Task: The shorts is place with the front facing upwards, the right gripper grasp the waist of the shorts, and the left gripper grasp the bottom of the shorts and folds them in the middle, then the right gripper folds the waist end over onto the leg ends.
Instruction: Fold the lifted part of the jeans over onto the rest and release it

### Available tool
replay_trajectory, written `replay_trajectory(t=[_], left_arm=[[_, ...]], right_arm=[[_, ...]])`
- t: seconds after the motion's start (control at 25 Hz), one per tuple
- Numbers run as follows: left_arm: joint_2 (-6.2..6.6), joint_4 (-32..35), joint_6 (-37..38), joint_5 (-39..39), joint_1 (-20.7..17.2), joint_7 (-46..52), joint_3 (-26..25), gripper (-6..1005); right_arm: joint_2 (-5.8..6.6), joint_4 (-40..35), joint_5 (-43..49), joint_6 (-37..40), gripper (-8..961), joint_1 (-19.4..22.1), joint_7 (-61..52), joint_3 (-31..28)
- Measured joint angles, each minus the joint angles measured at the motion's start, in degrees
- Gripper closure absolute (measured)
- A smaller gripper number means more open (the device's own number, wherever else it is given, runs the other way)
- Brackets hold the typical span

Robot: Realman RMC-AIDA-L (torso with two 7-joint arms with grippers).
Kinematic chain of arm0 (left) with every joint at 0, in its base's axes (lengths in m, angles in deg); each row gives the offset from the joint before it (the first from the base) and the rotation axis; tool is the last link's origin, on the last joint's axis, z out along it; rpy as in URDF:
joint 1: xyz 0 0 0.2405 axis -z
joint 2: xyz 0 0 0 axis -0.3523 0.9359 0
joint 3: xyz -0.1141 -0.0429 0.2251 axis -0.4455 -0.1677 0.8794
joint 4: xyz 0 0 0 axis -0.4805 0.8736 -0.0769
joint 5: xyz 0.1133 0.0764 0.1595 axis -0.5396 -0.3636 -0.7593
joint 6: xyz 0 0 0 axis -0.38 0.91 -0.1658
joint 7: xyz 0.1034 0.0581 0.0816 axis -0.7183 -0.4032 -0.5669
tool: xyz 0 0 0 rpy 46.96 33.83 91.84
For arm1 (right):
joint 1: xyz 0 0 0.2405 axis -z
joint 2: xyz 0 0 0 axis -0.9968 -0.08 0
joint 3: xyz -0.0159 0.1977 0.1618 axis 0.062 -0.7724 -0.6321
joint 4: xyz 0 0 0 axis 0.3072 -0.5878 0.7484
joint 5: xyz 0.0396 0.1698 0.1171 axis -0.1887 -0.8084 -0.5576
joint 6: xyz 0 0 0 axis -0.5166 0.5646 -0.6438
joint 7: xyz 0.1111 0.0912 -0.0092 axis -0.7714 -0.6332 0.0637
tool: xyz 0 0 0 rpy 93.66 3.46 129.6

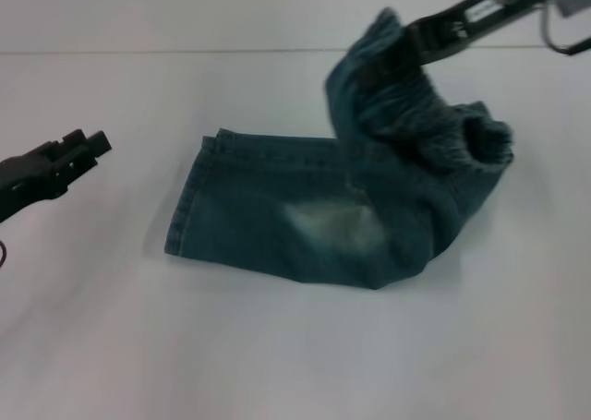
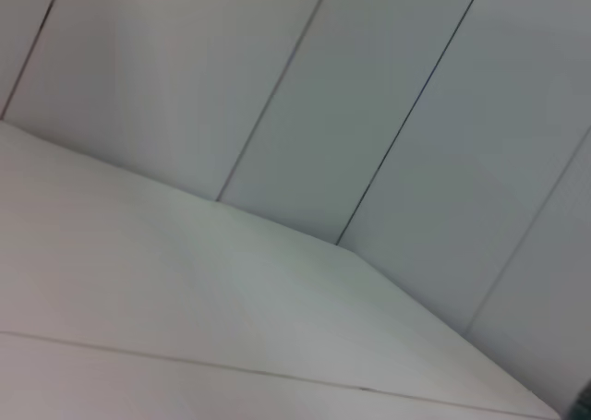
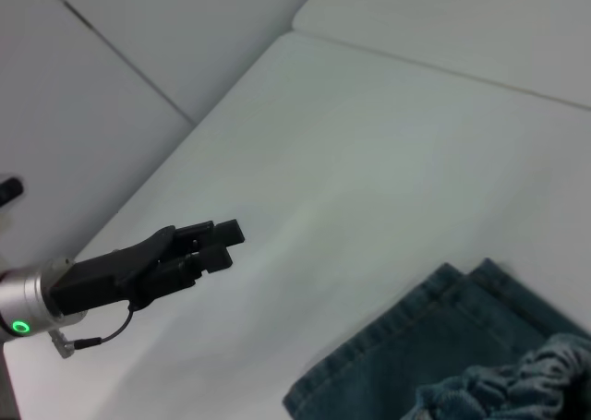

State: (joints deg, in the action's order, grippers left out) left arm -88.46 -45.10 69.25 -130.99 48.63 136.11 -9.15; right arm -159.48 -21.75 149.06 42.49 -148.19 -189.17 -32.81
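I judged that the second fold was in hand: the shorts (image 1: 342, 212) were already doubled lengthwise, and the right gripper (image 1: 406, 40) held the waist end in the air at the far right, over the white surface (image 1: 277, 346). Its jaws were pinching the gathered waistband (image 1: 420, 115), pressed together on the cloth. The leg ends (image 1: 189, 208) lay flat toward the left, with both hems stacked one on the other, which I could see also in the right wrist view.

The left gripper (image 1: 88, 148) hovered at the left side, apart from the shorts and holding nothing. I could not tell if its jaws were spread or closed; in the right wrist view, I saw only two dark fingertips.

For the next move, I thought the right gripper should carry the waist across to the left and lay it down on the leg ends, then release. The risk, in my opinion, was that the lower layer would drag along and shift.

The shorts were blue denim with a pale faded patch (image 1: 332, 222) in the middle. The waistband looked elastic and wrinkled, and the lifted part hung in a loose fold, not tight.
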Motion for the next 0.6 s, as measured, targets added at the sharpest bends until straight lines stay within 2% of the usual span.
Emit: replay_trajectory(t=[0.08, 0.2, 0.36, 0.6], left_arm=[[-0.19, 0.77, 2.59, 0.00, -0.48, 0.20, 0.45, 530], [-0.18, 3.82, 8.35, -0.10, -1.19, 1.37, 3.80, 470], [-0.57, 11.03, 14.17, -0.14, -2.81, 4.63, 9.23, 390], [-1.45, 14.10, 16.87, 0.22, -4.46, 4.13, 9.59, 295]], right_arm=[[-0.98, 0.93, 0.00, -1.40, 774, -1.37, 0.28, 1.90], [-2.60, 1.56, 0.14, -3.72, 769, -3.27, 0.50, 4.75], [-4.43, 2.39, 0.18, -6.84, 762, -5.13, 1.00, 8.72], [-6.88, 6.87, 0.39, -13.99, 752, -8.76, 2.71, 15.73]])
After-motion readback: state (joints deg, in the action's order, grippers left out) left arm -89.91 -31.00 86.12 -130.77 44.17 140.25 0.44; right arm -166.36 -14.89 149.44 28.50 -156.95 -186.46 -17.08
